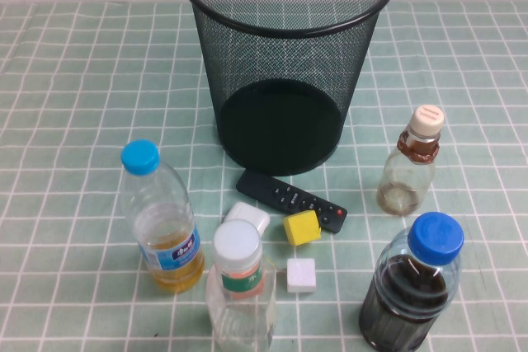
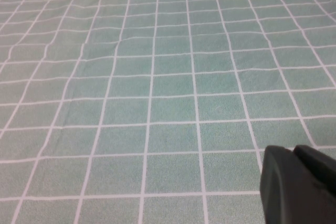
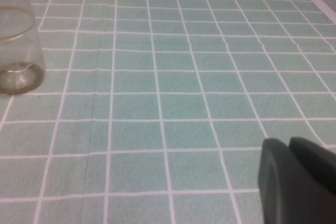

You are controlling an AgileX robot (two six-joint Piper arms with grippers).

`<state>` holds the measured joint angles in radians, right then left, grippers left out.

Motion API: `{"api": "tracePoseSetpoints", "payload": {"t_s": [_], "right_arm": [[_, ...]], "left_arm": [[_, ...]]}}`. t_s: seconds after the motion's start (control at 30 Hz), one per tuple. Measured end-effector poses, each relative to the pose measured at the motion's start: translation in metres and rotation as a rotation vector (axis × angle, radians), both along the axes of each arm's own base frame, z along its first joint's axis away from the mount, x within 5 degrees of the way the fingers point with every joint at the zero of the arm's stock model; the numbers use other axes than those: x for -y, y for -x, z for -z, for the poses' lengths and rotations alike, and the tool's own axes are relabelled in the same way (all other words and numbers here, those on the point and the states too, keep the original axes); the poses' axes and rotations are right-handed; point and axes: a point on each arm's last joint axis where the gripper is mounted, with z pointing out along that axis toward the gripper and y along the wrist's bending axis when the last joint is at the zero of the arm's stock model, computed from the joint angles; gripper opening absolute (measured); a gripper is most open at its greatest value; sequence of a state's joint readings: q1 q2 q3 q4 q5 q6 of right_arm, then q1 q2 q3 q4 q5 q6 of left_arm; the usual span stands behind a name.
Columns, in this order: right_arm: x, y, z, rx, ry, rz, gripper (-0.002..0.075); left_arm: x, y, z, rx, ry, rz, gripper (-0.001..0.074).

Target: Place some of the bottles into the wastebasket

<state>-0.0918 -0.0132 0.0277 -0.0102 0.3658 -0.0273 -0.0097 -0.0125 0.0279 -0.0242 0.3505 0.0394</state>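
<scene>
You see the wastebasket (image 1: 287, 55) at the top centre of the green checked cloth (image 1: 74, 88), with the bottles (image 1: 241, 290) spread from left to right below it. The left gripper (image 2: 299, 184) and right gripper (image 3: 296, 179) hover over bare cloth; both are closed.

We see the wastebasket (image 1: 285, 63), a tall round black wire-mesh bin with a rolled rim and solid black base, standing upright at the 12 o'clock side of the desk (image 1: 66, 80); through its mesh nothing shows inside. The white-capped bottle (image 1: 240, 290), clear plastic with an orange-and-green label at its neck, stands upright at 6 o'clock, well apart from the bin. The cream-capped bottle (image 1: 411, 162), smaller, clear, with a brown neck band, stands upright at 3 o'clock, near the bin's base but apart from it. The left end effector (image 2: 299, 184) hangs over bare checked cloth; the right end effector (image 3: 296, 179) likewise, the cream-capped bottle's base nearby.
</scene>
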Motion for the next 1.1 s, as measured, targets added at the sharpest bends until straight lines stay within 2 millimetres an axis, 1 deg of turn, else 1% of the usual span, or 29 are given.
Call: {"api": "tracePoseSetpoints", "payload": {"t_s": [0.1, 0.17, 0.33, 0.47, 0.53, 0.57, 0.67, 0.73, 0.87, 0.93, 1.0, 1.1], "right_arm": [[0.000, 0.000, 0.000, 0.000, 0.000, 0.000, -0.0008], [0.000, 0.000, 0.000, 0.000, 0.000, 0.000, -0.0008], [0.000, 0.000, 0.000, 0.000, 0.000, 0.000, -0.0008], [0.000, 0.000, 0.000, 0.000, 0.000, 0.000, -0.0008], [0.000, 0.000, 0.000, 0.000, 0.000, 0.000, -0.0008], [0.000, 0.000, 0.000, 0.000, 0.000, 0.000, -0.0008], [0.000, 0.000, 0.000, 0.000, 0.000, 0.000, -0.0008], [0.000, 0.000, 0.000, 0.000, 0.000, 0.000, -0.0008], [0.000, 0.000, 0.000, 0.000, 0.000, 0.000, -0.0008], [0.000, 0.000, 0.000, 0.000, 0.000, 0.000, -0.0008], [0.000, 0.000, 0.000, 0.000, 0.000, 0.000, -0.0008], [0.000, 0.000, 0.000, 0.000, 0.000, 0.000, -0.0008]], "left_arm": [[0.000, 0.000, -0.001, 0.012, 0.005, -0.001, -0.0005], [0.001, -0.001, -0.004, 0.042, 0.060, -0.003, -0.0005], [0.004, -0.003, -0.016, 0.161, 0.381, -0.024, -0.0005], [0.003, -0.003, -0.023, 0.233, 0.514, -0.042, -0.0005], [0.004, -0.003, -0.025, 0.235, 0.564, -0.043, -0.0005], [0.005, -0.002, -0.030, 0.226, 0.577, -0.031, -0.0005], [0.012, 0.007, -0.063, 0.208, 0.540, 0.049, -0.0005], [0.018, 0.016, -0.092, 0.178, 0.459, 0.125, -0.0005], [0.027, 0.027, -0.133, 0.056, 0.308, 0.246, -0.0005], [0.030, 0.026, -0.147, 0.005, 0.255, 0.302, -0.0005], [0.032, 0.023, -0.155, -0.026, 0.235, 0.353, -0.0005], [0.038, 0.013, -0.158, -0.092, 0.210, 0.457, -0.0005]]}}
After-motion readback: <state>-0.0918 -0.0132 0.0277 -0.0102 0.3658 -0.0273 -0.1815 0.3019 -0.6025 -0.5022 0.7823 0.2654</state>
